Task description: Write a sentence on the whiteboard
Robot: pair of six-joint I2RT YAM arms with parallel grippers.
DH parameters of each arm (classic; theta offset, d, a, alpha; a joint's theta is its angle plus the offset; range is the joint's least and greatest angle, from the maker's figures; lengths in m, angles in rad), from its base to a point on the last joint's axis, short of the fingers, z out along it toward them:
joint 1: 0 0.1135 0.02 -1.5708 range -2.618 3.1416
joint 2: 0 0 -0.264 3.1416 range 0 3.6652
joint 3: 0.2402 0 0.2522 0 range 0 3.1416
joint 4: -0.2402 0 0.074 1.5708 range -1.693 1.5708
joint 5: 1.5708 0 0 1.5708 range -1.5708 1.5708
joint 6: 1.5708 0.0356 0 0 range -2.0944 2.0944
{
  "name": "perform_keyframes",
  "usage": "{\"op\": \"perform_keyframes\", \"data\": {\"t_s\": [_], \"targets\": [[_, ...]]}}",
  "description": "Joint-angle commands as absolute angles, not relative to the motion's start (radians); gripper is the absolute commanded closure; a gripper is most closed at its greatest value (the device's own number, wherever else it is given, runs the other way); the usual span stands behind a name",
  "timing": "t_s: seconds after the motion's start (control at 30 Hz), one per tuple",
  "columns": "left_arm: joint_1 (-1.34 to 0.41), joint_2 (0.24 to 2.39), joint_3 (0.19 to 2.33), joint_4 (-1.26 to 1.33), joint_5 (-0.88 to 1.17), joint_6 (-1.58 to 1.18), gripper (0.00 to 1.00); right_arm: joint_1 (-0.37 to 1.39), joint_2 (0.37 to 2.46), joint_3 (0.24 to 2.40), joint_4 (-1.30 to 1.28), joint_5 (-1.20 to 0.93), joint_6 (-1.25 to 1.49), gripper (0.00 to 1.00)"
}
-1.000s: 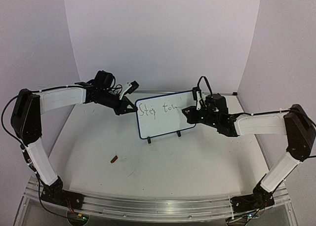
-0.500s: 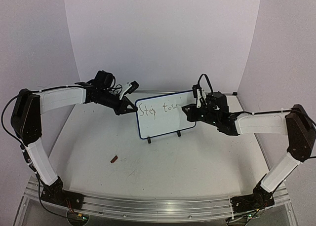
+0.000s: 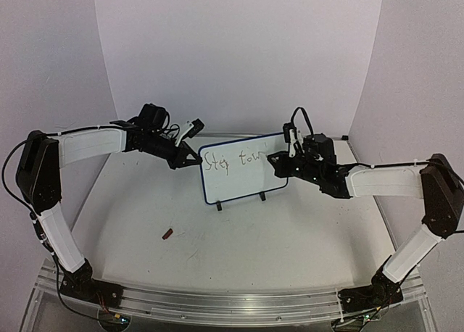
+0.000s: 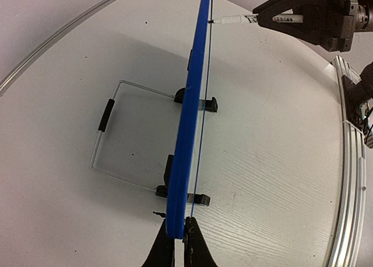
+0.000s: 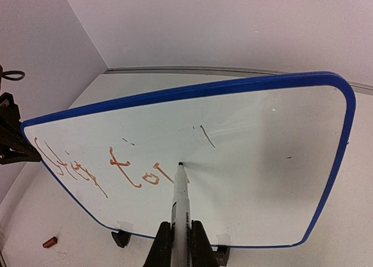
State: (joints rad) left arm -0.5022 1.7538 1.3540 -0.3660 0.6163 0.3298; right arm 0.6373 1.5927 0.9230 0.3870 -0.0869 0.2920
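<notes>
The whiteboard [image 3: 243, 180] stands upright on two black feet in the middle of the table, with a blue frame [image 4: 187, 121]. My left gripper [image 3: 190, 158] is shut on its left edge, one finger on each face [image 4: 179, 231]. My right gripper [image 3: 279, 164] is shut on a white marker [image 5: 179, 197], and the marker's tip touches the board face. The sentence [image 5: 125, 168] is thin orange-red cursive that reads roughly "Stay tow" [image 3: 232, 160], in one line across the upper left of the board. The marker [image 4: 236, 20] also shows meeting the board from the right in the left wrist view.
A small red cap [image 3: 167, 234] lies on the table in front of the board, left of centre. A wire stand [image 4: 105, 115] lies flat behind the board. A metal rail [image 3: 232, 303] runs along the near edge. Curved white walls close in the back and sides.
My right gripper has shifted slightly up and right along the board with the marker, and the last letter has gained a stroke. The left arm and the board have not moved.
</notes>
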Motion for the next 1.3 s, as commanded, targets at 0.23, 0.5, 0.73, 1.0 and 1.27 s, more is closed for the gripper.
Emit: {"op": "perform_keyframes", "data": {"t_s": [0.23, 0.5, 0.73, 1.0, 1.27], "targets": [[-0.514, 1.79, 1.358, -0.463, 0.547, 0.376, 1.0, 0.634, 1.423, 0.873, 0.38, -0.158, 0.278, 1.0], [-0.515, 1.79, 1.358, -0.464, 0.549, 0.376, 1.0, 0.583, 1.376, 0.791, 0.373, -0.274, 0.284, 1.0], [-0.514, 1.79, 1.358, -0.466, 0.55, 0.376, 1.0, 0.542, 1.452, 0.825, 0.387, -0.33, 0.294, 1.0], [-0.515, 1.789, 1.358, -0.465, 0.549, 0.376, 1.0, 0.515, 1.533, 0.868, 0.439, -0.352, 0.322, 1.0], [-0.514, 1.79, 1.358, -0.465, 0.548, 0.376, 1.0, 0.503, 1.572, 0.893, 0.478, -0.355, 0.344, 1.0]]}}
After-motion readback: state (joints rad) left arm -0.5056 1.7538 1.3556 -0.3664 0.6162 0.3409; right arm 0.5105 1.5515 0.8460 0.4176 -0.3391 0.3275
